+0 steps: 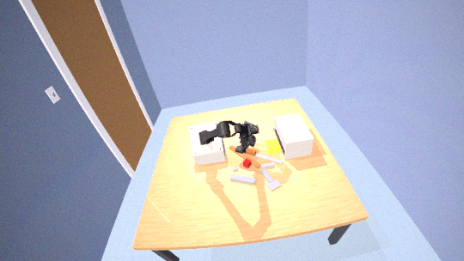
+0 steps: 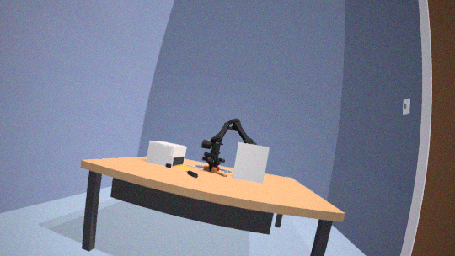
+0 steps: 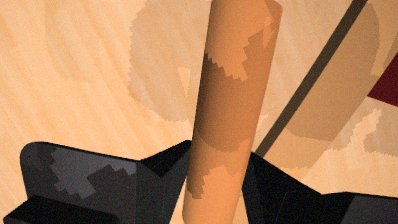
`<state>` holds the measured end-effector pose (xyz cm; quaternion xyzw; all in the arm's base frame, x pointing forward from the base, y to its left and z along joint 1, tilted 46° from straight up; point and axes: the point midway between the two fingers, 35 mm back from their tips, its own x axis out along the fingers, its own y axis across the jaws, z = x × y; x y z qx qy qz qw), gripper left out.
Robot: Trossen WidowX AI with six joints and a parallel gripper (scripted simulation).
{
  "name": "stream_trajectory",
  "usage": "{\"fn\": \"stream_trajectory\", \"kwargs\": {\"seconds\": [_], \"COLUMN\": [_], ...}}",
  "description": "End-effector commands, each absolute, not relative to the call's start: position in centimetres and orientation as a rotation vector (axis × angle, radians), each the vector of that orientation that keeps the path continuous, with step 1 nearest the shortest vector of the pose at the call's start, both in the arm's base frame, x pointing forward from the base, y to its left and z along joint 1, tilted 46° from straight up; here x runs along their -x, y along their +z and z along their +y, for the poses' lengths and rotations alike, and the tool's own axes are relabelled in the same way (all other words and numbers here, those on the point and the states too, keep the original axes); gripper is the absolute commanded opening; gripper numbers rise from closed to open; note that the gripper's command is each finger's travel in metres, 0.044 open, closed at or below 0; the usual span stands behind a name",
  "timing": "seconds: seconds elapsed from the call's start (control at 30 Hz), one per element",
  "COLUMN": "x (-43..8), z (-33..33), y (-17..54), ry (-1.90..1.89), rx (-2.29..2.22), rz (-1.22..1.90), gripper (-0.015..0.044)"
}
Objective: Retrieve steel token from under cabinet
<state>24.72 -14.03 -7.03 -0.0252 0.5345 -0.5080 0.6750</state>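
My gripper [image 1: 243,150] [image 2: 211,169] [image 3: 216,151] is shut on the orange handle [image 1: 251,151] [image 3: 240,75] of a tool, low over the table. The tool's pale shaft [image 1: 270,159] points toward the cabinet's near front corner; its height above the table is unclear. The white cabinet [image 1: 296,136] [image 2: 162,153] stands on the right in the top view, with its dark low opening [image 2: 179,161] facing the arm. The yellow marked area [image 1: 272,146] [image 2: 184,168] lies in front of it. The steel token cannot be made out.
A red cube [image 1: 247,163], a brown strip [image 1: 256,162], a pale bar [image 1: 243,179], a shorter bar [image 1: 267,166] and a wide-headed pale tool [image 1: 274,185] lie near the gripper. A white box [image 1: 209,155] [image 2: 251,162] stands by the arm. A black object [image 2: 192,173] lies near the yellow area.
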Motion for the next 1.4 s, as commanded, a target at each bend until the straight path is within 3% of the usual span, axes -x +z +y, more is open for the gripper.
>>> {"fn": "stream_trajectory", "kwargs": {"seconds": [0.0, 1.37], "x": [-24.7, -23.0], "z": [-14.4, -17.0], "y": [-6.6, -3.7], "ry": [-1.143, -1.144], "rx": [0.058, 0.060], "rz": [1.198, 1.198], "gripper": [0.0000, 0.0000]}}
